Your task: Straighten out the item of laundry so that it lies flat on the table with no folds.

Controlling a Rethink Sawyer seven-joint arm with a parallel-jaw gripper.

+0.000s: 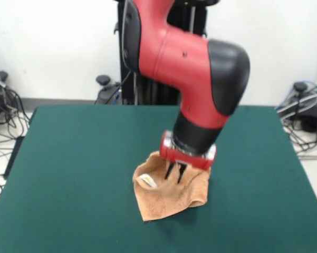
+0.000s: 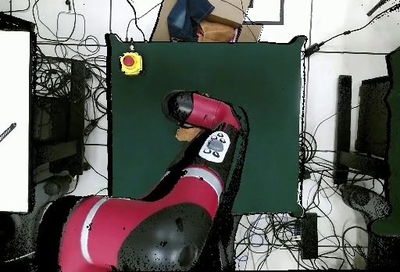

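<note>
The light orange-tan towel [image 1: 171, 192] lies crumpled near the middle of the dark green table [image 1: 79, 174], with its small white label [image 1: 147, 182] showing on the left side. My gripper [image 1: 174, 172] points down into the towel's upper middle. Its two dark fingers stand close together, pinched on a raised fold. In the overhead view the arm covers the gripper, and only a small patch of the towel [image 2: 186, 134] shows on the table [image 2: 266, 89].
A yellow box with a red button [image 2: 130, 63] sits at one table corner. A cardboard box with blue cloth [image 2: 199, 11] stands beyond the table's far edge. Cables lie on the floor around the table.
</note>
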